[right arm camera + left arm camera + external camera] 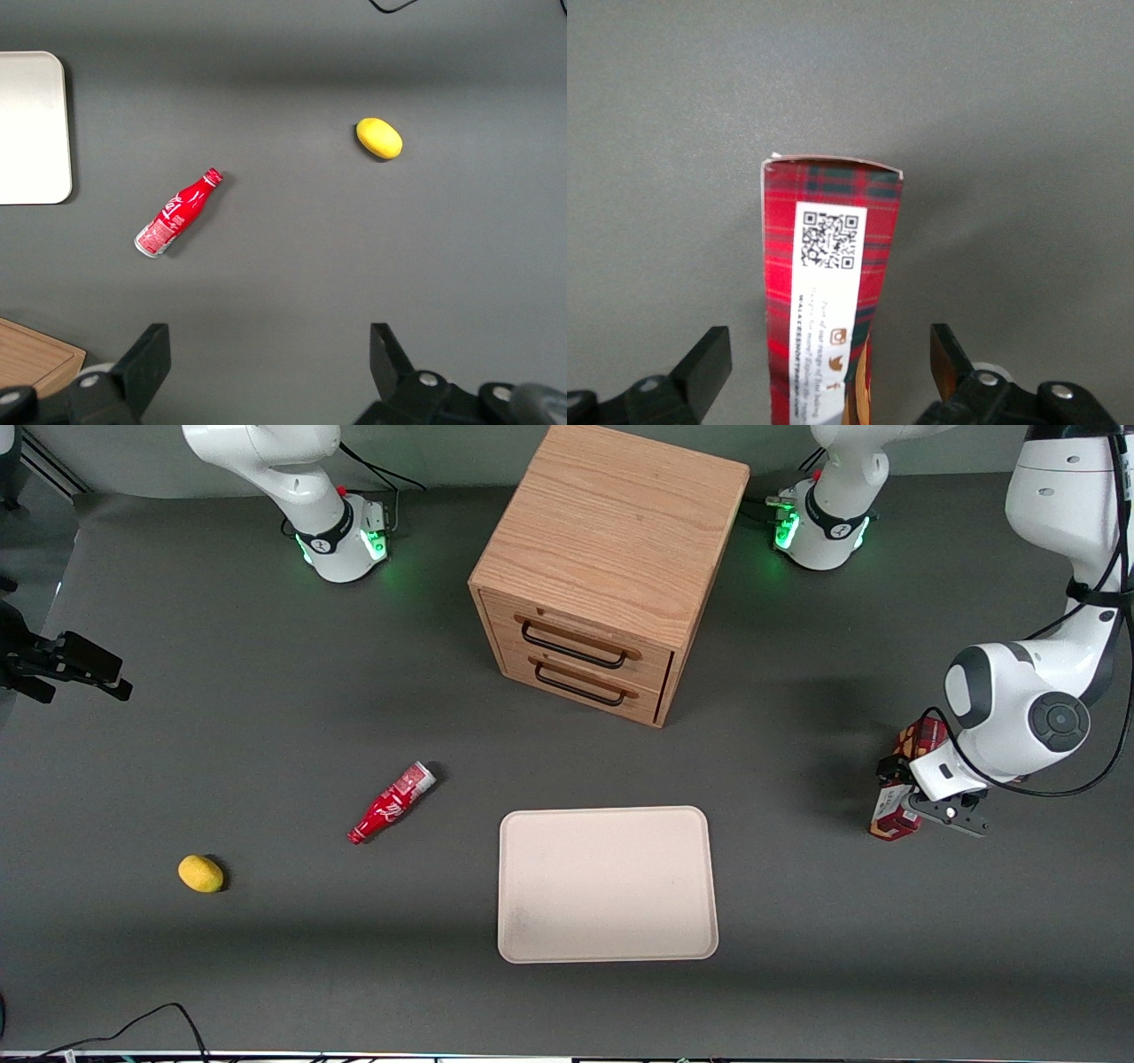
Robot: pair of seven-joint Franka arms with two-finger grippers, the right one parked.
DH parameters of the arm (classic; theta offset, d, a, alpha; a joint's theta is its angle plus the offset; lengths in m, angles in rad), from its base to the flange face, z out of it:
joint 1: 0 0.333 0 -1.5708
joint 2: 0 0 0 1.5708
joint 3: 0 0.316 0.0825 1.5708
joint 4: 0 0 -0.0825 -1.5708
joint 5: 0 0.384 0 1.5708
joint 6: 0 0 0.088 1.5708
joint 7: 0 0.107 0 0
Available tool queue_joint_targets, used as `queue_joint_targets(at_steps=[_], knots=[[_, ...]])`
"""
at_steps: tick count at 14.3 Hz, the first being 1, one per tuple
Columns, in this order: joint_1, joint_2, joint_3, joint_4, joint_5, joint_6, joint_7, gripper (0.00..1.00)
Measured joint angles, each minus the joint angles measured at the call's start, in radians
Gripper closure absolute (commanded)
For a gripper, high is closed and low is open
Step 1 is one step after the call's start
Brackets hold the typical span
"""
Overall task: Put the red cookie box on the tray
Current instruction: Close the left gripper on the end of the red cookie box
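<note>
The red cookie box (889, 820) lies on the grey table toward the working arm's end, well apart from the tray (607, 884). In the left wrist view the box (831, 266) shows red tartan with a white QR label. My left gripper (904, 793) hangs over the box's middle and hides part of it. The gripper (828, 363) is open and straddles the box. Its black fingers (709, 363) stand on either side of the box, with a gap between each and the cardboard. The cream tray lies flat and bare near the table's front. One corner of the tray (31, 124) appears in the right wrist view.
A wooden two-drawer cabinet (611, 558) stands farther from the front camera than the tray. A small red bottle (392, 802) lies on its side beside the tray, toward the parked arm's end. A yellow lemon-like object (201, 873) lies farther that way.
</note>
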Motion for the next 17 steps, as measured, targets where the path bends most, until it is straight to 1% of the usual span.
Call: queue_joint_targets(at_steps=[1,2,4,5,14,15,17], knots=[[0.000,0.000,0.000,0.000,0.000,0.000,0.001,0.23],[0.000,0.000,0.000,0.000,0.000,0.000,0.001,0.45],[0.000,0.000,0.000,0.000,0.000,0.000,0.004,0.94],[0.000,0.000,0.000,0.000,0.000,0.000,0.004,1.00],[0.003,-0.005,0.000,0.004,-0.001,-0.008,0.006,1.00],[0.003,-0.007,0.000,0.012,-0.001,-0.026,0.006,1.00],[0.003,-0.017,-0.001,0.066,-0.005,-0.126,0.006,1.00]])
